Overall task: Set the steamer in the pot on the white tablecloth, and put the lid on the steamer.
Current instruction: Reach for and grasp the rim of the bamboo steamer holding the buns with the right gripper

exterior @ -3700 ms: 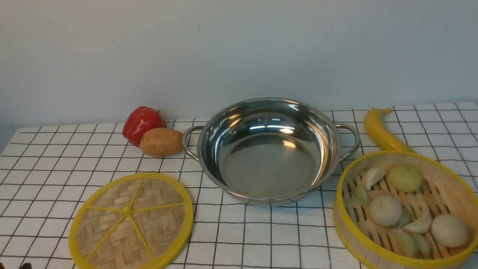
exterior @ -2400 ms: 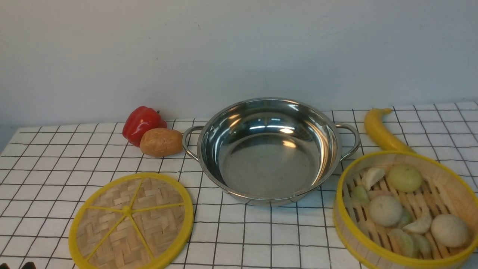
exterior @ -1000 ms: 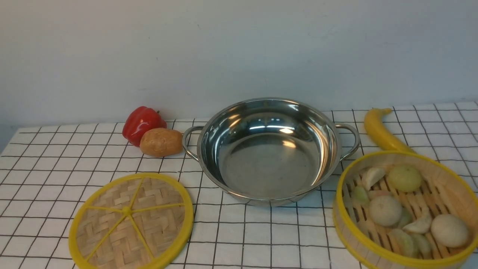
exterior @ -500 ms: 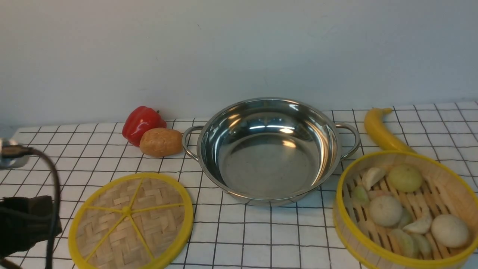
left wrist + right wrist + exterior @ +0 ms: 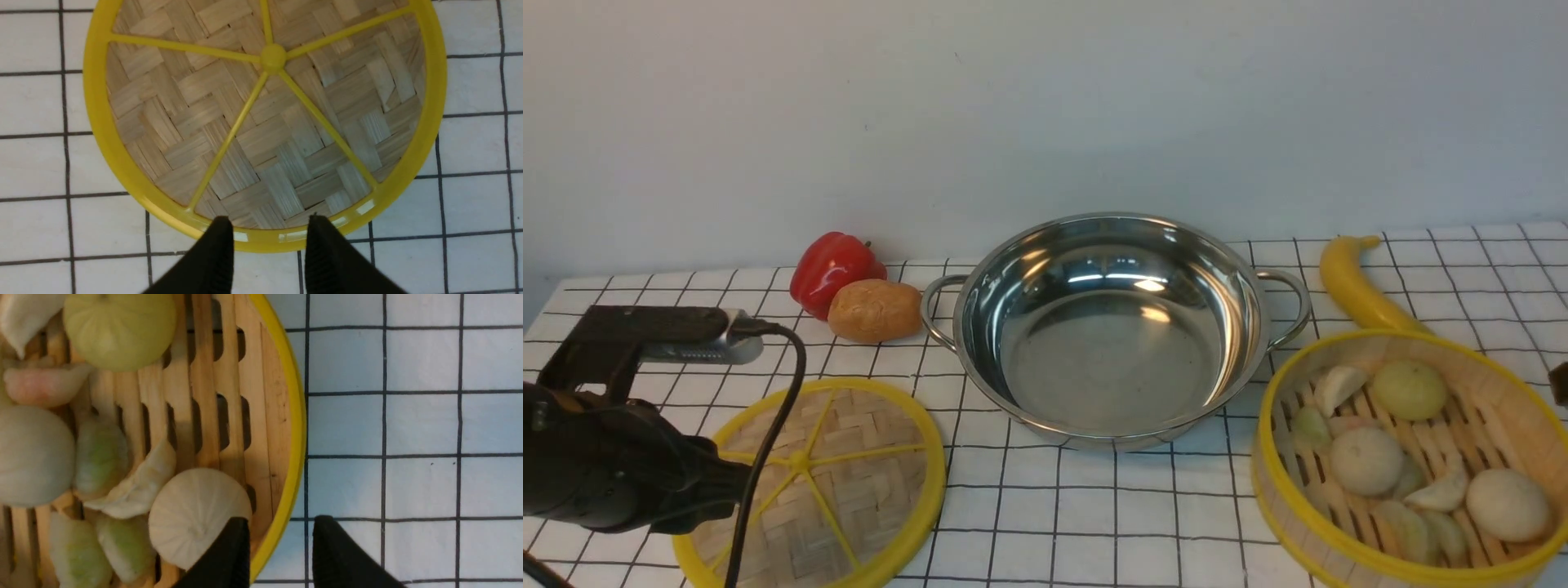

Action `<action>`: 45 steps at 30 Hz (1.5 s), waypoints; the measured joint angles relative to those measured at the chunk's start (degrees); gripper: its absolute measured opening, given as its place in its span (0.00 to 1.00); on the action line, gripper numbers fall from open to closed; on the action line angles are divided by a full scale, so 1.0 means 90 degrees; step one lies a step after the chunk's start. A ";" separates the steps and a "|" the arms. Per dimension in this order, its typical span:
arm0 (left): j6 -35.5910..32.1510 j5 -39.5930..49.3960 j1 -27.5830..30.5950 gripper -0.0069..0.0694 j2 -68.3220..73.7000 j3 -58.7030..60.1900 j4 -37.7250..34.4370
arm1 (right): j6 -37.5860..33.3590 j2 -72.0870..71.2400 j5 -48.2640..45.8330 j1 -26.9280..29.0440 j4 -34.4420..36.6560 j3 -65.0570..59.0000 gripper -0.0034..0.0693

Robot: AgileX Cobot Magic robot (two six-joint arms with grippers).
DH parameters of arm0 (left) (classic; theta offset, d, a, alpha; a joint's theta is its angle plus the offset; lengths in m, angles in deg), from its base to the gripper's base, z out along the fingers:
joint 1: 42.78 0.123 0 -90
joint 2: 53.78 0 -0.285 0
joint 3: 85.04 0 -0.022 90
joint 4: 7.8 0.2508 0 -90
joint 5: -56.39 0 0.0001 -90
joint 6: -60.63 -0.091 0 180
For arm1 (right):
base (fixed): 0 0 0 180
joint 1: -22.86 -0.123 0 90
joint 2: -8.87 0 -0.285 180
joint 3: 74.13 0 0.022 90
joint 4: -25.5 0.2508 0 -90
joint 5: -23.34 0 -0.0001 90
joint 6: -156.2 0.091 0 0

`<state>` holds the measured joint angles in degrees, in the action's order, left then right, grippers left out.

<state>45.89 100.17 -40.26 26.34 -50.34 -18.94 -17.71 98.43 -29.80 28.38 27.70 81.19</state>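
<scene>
Well, the steamer [image 5: 1511,416] sits at the front right of the white tablecloth [image 5: 1094,523], near the pot [image 5: 1233,327] but apart from it, bare cloth between; my right gripper [image 5: 281,519] is spread over its yellow rim, one finger either side, pinching nothing; the lid [image 5: 866,457] lies flat at front left, well apart; my left gripper [image 5: 269,220] is spread over its rim, holding nothing.

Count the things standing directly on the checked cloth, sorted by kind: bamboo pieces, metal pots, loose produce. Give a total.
Bamboo pieces: 2 (basket, lid)
Metal pots: 1 (pot)
Loose produce: 3 (pepper, potato, banana)
Total: 6
</scene>
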 joint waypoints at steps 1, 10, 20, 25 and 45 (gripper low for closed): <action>0.0000 0.0000 0.0000 0.41 0.0021 0.0000 0.0000 | -0.0031 0.0091 0.0053 0.0083 0.0050 0.0000 0.38; 0.0000 -0.0056 0.0000 0.41 0.0050 0.0000 -0.0021 | -0.0676 0.0492 0.0598 0.0305 0.0654 0.0005 0.38; 0.0000 -0.0214 0.0000 0.41 0.0050 0.0000 -0.0060 | -0.0710 0.0661 0.0845 0.0305 0.0707 0.0005 0.38; 0.0000 -0.0214 0.0000 0.41 0.0050 0.0000 -0.0165 | -0.0729 0.1084 0.0845 0.0305 0.0740 0.0056 0.38; -0.0006 -0.0215 0.0000 0.41 0.0050 0.0000 -0.0194 | -0.0726 0.1906 0.0740 0.0305 0.0471 0.0190 0.13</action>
<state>45.84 98.23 -40.26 26.79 -50.34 -20.69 -24.25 115.59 -23.14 31.13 31.95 82.91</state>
